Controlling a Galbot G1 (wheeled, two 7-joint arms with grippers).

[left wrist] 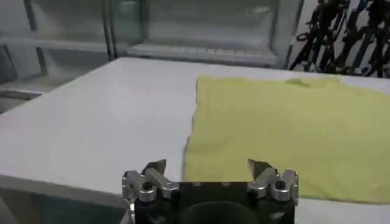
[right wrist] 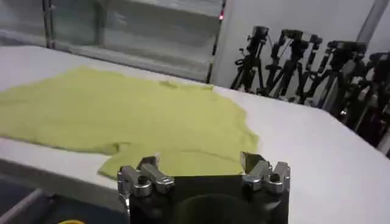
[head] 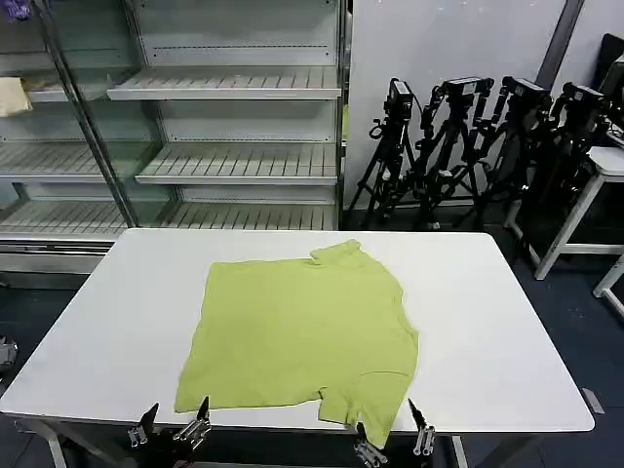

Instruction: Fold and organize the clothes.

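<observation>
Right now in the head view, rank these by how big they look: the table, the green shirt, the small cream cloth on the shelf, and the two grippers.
1. White table
2. Lime green shirt
3. Left gripper and right gripper, alike, both open at the table's near edge
4. Cream cloth, though it sits farthest away

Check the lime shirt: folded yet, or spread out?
Mostly spread. The shirt lies flat on the table, collar toward the right, one sleeve near the front edge. Whether its other side is tucked under, cannot tell.
</observation>
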